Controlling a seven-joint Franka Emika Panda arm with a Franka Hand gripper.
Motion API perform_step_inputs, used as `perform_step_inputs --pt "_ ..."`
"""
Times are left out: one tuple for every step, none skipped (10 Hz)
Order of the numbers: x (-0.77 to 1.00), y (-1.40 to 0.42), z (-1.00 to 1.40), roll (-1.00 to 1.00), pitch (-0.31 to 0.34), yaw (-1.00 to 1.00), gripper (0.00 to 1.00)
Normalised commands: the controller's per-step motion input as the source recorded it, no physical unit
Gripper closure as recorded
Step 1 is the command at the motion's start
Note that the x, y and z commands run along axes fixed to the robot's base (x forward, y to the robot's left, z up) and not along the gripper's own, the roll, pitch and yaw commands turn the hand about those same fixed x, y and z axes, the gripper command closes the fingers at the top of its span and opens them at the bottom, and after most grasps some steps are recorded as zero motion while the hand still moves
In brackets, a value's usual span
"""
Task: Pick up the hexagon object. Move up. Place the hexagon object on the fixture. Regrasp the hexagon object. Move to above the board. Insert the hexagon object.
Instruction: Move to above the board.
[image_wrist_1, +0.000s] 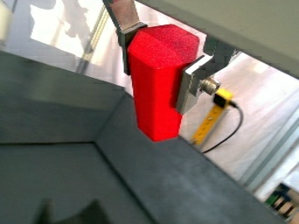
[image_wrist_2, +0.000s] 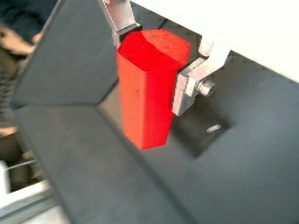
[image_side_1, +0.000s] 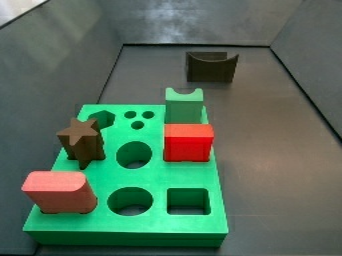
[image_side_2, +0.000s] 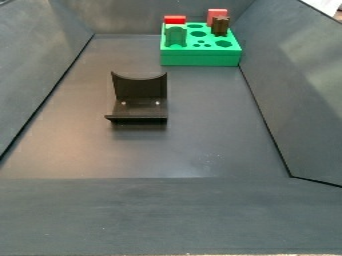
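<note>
My gripper (image_wrist_1: 160, 74) is shut on the hexagon object (image_wrist_1: 158, 96), a bright red six-sided prism held lengthwise between the silver fingers (image_wrist_1: 193, 80). It shows the same way in both wrist views (image_wrist_2: 146, 96), raised above the dark bin floor. Neither the gripper nor the hexagon object shows in the side views. The fixture (image_side_1: 211, 66), a dark block with a U-shaped notch, stands on the floor (image_side_2: 139, 97) and carries nothing. The green board (image_side_1: 107, 225) with shaped holes lies apart from it (image_side_2: 201, 57).
On the board stand a red cube (image_side_1: 189, 142), a brown star piece (image_side_1: 82, 141), a salmon-pink block (image_side_1: 56, 192) and a green notched block (image_side_1: 185, 103). Sloped dark walls (image_side_2: 40, 90) enclose the floor. A black cable (image_wrist_1: 211, 118) hangs outside the bin.
</note>
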Motion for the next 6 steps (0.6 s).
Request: perform_step_inputs --pt "-0.71 -1.00 0.15 -1.00 -0.130 -0.17 1.00" --pt "-0.73 -1.00 0.15 -1.00 -0.141 -0.18 1.00" --pt "-0.76 -1.00 0.16 -1.00 -0.153 -0.19 1.00" --pt "-0.80 -1.00 0.16 -1.00 -0.159 -0.19 1.00" --pt "-0.84 -1.00 0.17 -1.00 -0.167 -0.19 1.00" --pt "-0.91 -1.00 0.17 -1.00 -0.185 -0.20 1.00"
